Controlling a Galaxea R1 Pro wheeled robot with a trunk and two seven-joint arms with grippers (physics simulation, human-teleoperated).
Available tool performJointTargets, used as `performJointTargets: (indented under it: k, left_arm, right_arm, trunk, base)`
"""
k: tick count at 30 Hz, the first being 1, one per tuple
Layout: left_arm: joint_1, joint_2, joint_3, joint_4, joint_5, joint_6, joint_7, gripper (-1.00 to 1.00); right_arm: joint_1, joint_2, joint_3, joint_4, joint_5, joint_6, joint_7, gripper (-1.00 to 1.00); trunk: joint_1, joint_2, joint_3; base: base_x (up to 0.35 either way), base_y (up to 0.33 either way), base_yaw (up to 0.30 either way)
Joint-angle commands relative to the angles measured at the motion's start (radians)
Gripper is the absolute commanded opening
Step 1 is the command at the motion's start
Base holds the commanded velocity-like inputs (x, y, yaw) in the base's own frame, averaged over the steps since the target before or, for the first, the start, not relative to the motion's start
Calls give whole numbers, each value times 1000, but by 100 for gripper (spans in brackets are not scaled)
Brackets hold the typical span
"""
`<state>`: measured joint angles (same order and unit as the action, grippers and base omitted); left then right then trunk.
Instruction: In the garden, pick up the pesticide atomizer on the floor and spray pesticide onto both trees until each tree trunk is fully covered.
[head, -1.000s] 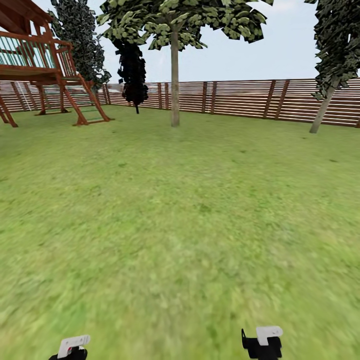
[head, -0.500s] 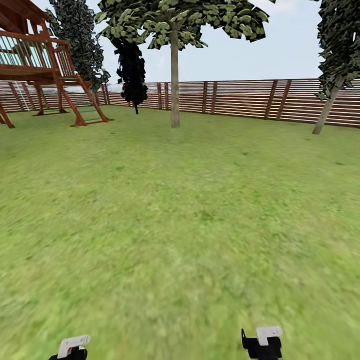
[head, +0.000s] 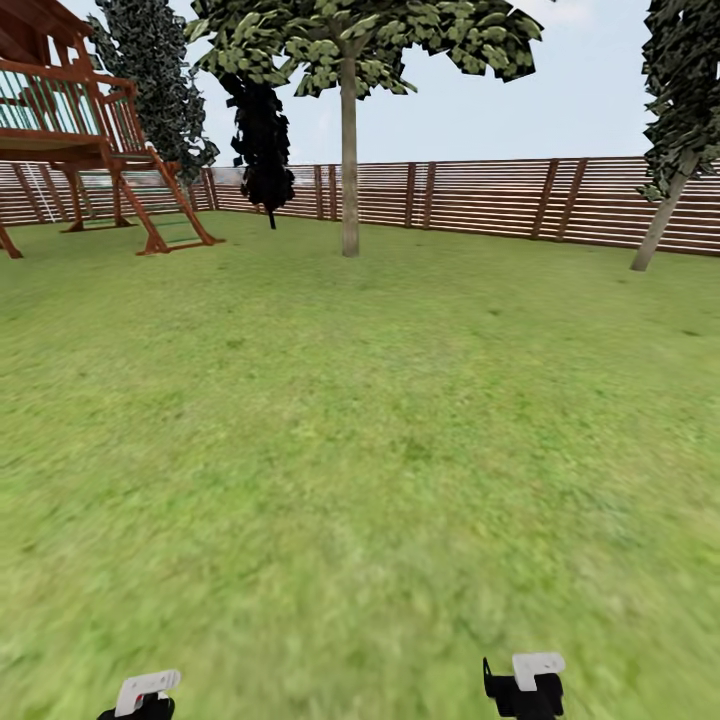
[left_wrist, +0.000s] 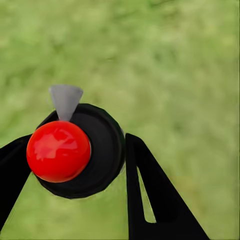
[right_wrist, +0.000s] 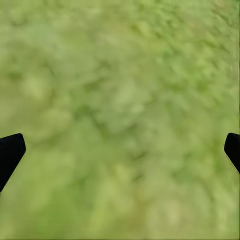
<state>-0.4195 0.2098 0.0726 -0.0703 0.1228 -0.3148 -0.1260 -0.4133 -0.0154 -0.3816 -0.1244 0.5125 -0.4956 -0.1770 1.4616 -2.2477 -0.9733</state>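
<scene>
My left claw (left_wrist: 75, 165) is closed around the pesticide atomizer (left_wrist: 80, 150): in the left wrist view its black round body sits between my two dark fingers (left_wrist: 150, 195), touching both, with a red ball on top and a small grey nozzle cone poking out past the rim, over nothing but grass. My right claw (right_wrist: 120, 150) is spread wide and holds nothing; just its two black tips show at the edges of the right wrist view, with lawn between them. From my head I see the garden lawn (head: 360, 450) stretching ahead to the brown slatted fence (head: 480, 200). The nearer tree trunk (head: 349, 160) stands straight up, well apart from me, dead ahead and a touch toward my left side, so the arm carrying the sprayer is the better placed one. The second tree trunk (head: 658, 225) leans at the far right, by the fence, also well away. A wooden play tower (head: 90, 130) stands off to the left. I judge that I'm too far off to spray; the distance to the upright trunk ahead must close first, nozzle facing it.
</scene>
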Motion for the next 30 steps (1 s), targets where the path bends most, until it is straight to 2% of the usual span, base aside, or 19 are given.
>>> performJointTargets:
  k: [1, 30]
  left_arm:
    - [-1, 0, 7, 1, 9, -1, -10, -100]
    - [0, 0, 7, 0, 9, -1, -10, -100]
  right_arm:
    - [-1, 0, -5, 2, 11, -3, -6, 100]
    - [-1, 0, -5, 1, 12, -3, -6, 100]
  trunk:
    - [0, 0, -1]
    - [0, 0, -1]
  base:
    - [340, 0, 0]
    - [340, 0, 0]
